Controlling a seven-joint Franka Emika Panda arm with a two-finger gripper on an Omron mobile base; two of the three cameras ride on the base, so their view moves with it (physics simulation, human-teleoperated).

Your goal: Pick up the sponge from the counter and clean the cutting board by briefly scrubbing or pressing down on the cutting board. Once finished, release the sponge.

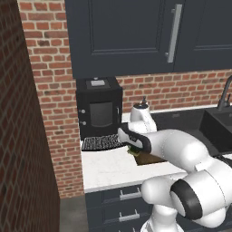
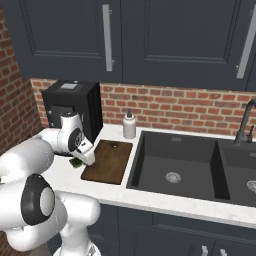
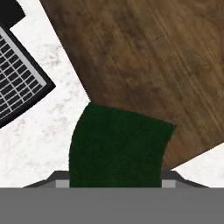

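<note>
- The end effector (image 2: 81, 159) was closed on the sponge (image 3: 116, 146), holding it by its sides.
- In the hand view the sponge hung over the near corner of the cutting board (image 3: 144, 65), partly over the white tabletop (image 3: 48, 127).
- In the right base view the sponge (image 2: 76, 163) sat low at the left edge of the cutting board (image 2: 107, 161).
- A black mesh mat (image 3: 17, 74) lay just beside the board.
- The picking up looked done, and the cleaning step came next.
- The next move called for sliding the sponge further over the board, pressing down, then letting go.
</note>
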